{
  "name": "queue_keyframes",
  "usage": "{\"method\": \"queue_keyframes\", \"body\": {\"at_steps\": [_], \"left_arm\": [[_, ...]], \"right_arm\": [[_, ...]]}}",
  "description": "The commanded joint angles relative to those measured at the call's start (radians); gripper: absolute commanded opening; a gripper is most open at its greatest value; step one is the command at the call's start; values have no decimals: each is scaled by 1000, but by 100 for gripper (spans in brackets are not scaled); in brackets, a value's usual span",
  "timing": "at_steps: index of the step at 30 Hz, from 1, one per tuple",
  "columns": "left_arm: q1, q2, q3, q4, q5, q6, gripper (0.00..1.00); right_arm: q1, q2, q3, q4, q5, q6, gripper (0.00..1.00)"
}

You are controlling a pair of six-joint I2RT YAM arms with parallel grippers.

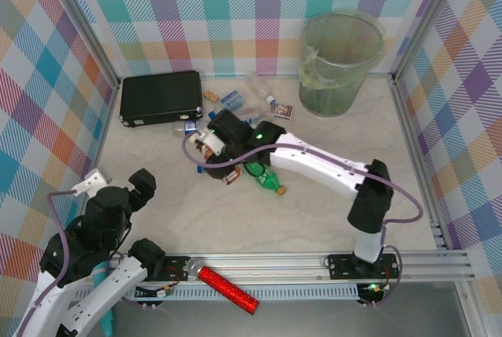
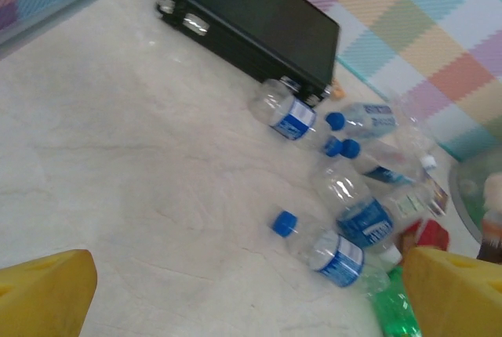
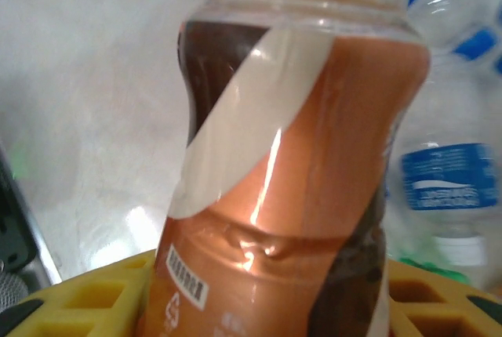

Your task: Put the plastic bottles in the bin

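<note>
The right pincer is clamping a brown bottle; the left pincer is gaping apart. Many bottles are lying on the tabletop, just left of the bin.

No word can be read for sure. The brown bottle has, low on its side, a small white patch with dark print, too fine and blurred to read. Just right of the brown bottle, a clear bottle wears a blue label with white marks, but no letters come out. In the top view, the print on the box, right of the brown bottle, is too small to read.
</note>
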Motion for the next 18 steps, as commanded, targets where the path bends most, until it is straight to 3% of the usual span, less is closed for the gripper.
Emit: {"method": "queue_keyframes", "body": {"at_steps": [1, 6, 11, 18], "left_arm": [[8, 57, 46, 95, 117, 127, 100], [8, 157, 74, 200, 280, 213, 100], [7, 272, 100, 269, 409, 223, 100], [3, 309, 111, 288, 449, 210, 100]], "right_arm": [[-92, -108, -84, 153, 2, 69, 49], [-272, -210, -151, 261, -2, 120, 49], [-431, -221, -111, 324, 102, 132, 49], [-638, -144, -14, 509, 152, 140, 50]]}}
